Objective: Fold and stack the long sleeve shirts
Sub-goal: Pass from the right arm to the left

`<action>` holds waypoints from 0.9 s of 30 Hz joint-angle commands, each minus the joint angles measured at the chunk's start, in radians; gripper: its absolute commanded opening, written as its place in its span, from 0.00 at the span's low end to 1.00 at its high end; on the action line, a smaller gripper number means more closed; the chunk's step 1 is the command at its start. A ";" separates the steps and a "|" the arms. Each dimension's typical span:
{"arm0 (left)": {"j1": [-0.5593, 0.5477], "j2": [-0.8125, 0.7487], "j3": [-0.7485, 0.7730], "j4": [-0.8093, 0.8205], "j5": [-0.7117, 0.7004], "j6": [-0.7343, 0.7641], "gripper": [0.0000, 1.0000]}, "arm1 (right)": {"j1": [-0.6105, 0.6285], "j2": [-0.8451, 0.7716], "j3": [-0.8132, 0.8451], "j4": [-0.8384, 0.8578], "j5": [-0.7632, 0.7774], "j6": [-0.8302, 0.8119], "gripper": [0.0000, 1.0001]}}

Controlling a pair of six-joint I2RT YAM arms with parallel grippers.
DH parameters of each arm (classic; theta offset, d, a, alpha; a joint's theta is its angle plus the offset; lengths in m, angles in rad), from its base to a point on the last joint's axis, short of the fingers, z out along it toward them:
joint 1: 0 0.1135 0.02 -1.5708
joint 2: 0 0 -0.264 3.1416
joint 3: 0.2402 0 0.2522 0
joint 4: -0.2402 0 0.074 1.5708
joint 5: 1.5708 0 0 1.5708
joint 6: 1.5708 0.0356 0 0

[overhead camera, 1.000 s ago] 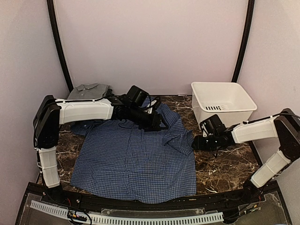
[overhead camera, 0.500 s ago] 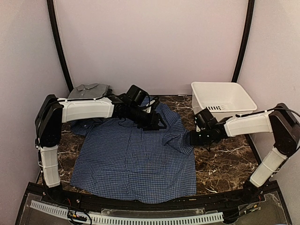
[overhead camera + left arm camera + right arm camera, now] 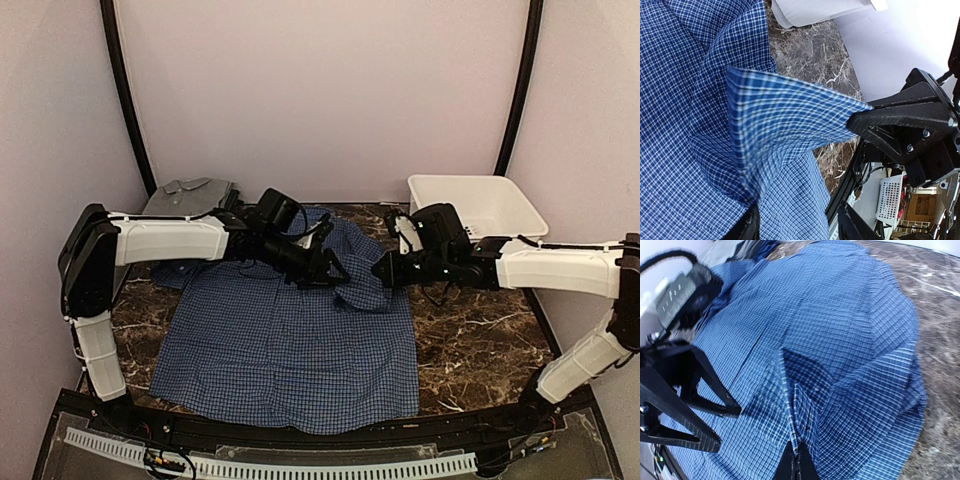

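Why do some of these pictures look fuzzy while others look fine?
Left wrist view: the lifted fold of the blue shirt is smeared, while the flat cloth behind it is sharper. Right wrist view: soft throughout, with the left tool at its edge less blurred. Top view: evenly lit, no glare, fairly clear.

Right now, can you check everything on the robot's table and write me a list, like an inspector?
Surface: dark marble table, partly covered.
Job's things: blue shirt spread out, one flap lifted; grey shirt at far left corner.
Clutter: white tub, far right.
End effectors: right end effector shut on blue shirt's flap; left end effector open beside the fold.
Cables: black loop at left wrist.
Surroundings: pale walls, black poles.
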 commanded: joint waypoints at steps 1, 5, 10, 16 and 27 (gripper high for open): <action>0.012 -0.122 -0.054 0.008 -0.028 0.044 0.53 | 0.028 0.048 0.035 0.092 -0.126 -0.054 0.00; 0.022 -0.166 -0.110 0.022 -0.007 -0.017 0.53 | 0.047 0.069 0.048 0.148 -0.194 -0.051 0.00; 0.026 -0.200 -0.182 0.043 0.027 -0.170 0.62 | 0.110 0.106 0.049 0.164 -0.199 -0.093 0.00; 0.041 -0.236 -0.320 0.162 0.057 -0.416 0.66 | 0.208 0.162 0.074 0.149 -0.100 -0.156 0.00; 0.050 -0.268 -0.426 0.191 -0.037 -0.520 0.70 | 0.308 0.247 0.099 0.145 0.001 -0.232 0.00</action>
